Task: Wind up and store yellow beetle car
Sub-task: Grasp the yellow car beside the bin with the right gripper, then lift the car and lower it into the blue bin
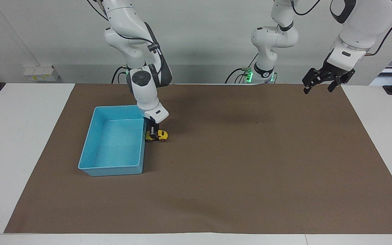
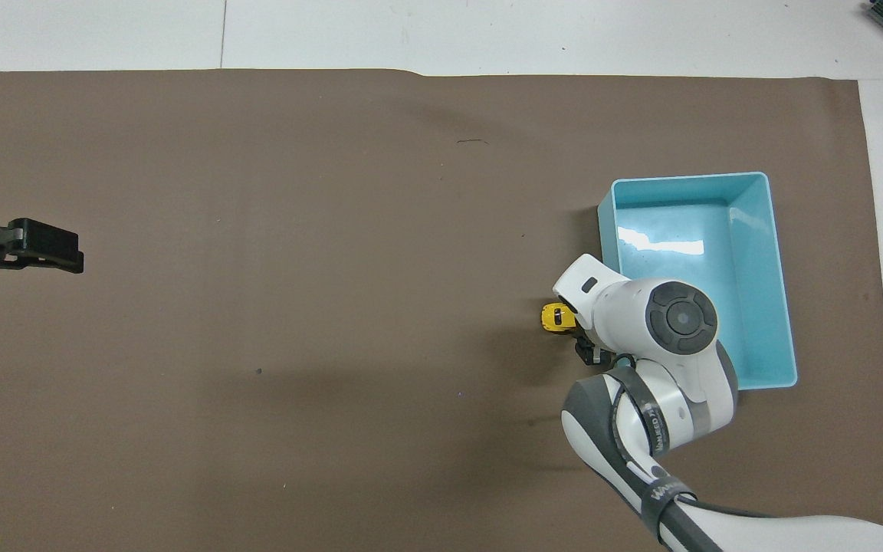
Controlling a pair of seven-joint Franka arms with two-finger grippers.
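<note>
The yellow beetle car (image 1: 161,135) stands on the brown mat, right beside the light blue tray (image 1: 90,143), on the tray's side toward the left arm's end. It also shows in the overhead view (image 2: 554,317), half covered by the arm. My right gripper (image 1: 153,132) is low over the car's tray-side end, open, with one finger on each side of it; one finger (image 2: 586,352) shows apart from the car. My left gripper (image 1: 319,85) waits open, raised over the mat's corner near its own base, and also shows in the overhead view (image 2: 54,257).
The tray (image 2: 785,307) is empty. The brown mat (image 1: 250,163) covers most of the white table. The right arm's wrist (image 2: 679,318) hangs over the tray's wall nearest the car.
</note>
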